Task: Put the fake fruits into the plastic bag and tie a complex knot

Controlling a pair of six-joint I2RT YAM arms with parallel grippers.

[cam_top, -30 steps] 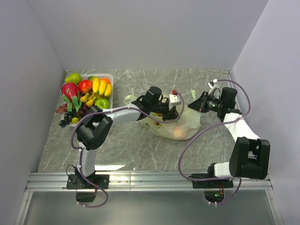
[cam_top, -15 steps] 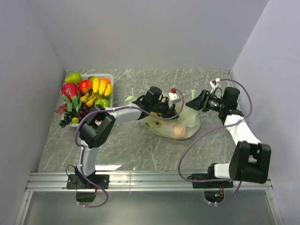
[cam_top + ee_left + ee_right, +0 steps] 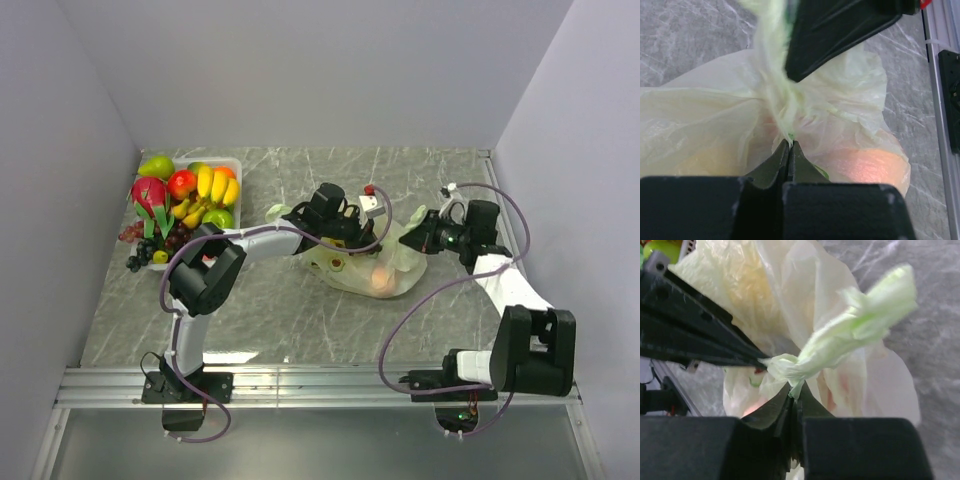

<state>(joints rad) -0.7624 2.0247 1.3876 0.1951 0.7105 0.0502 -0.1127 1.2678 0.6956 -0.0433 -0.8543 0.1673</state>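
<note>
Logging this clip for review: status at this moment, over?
Left hand shut on plastic bag, at twisted neck. Right hand shut on bag strand at knot. Many fake fruits in tray, unbagged. Nothing blocking.

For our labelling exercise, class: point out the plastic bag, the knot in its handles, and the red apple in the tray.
plastic bag (image 3: 407,264), top external view, on its pale side wall.
knot (image 3: 784,366), right wrist view, on the tight twisted lump.
red apple (image 3: 181,183), top external view, on its top.
</note>
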